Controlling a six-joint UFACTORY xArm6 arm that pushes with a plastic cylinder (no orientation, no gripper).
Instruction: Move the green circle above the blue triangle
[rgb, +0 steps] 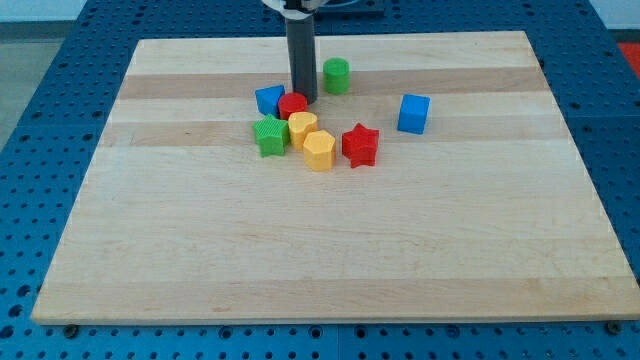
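The green circle (336, 75) stands near the view's top, right of my rod. The blue triangle (269, 100) lies to its lower left, touching a red round block (293, 105). My tip (302, 99) sits between the two, just above the red round block, right of the blue triangle and lower left of the green circle, apart from the circle.
A green star (271, 135), a yellow heart-like block (302, 129), a yellow hexagon (319, 150) and a red star (360, 145) cluster below the tip. A blue cube (413, 113) stands alone at the view's right. The wooden board (330, 260) lies on a blue pegboard.
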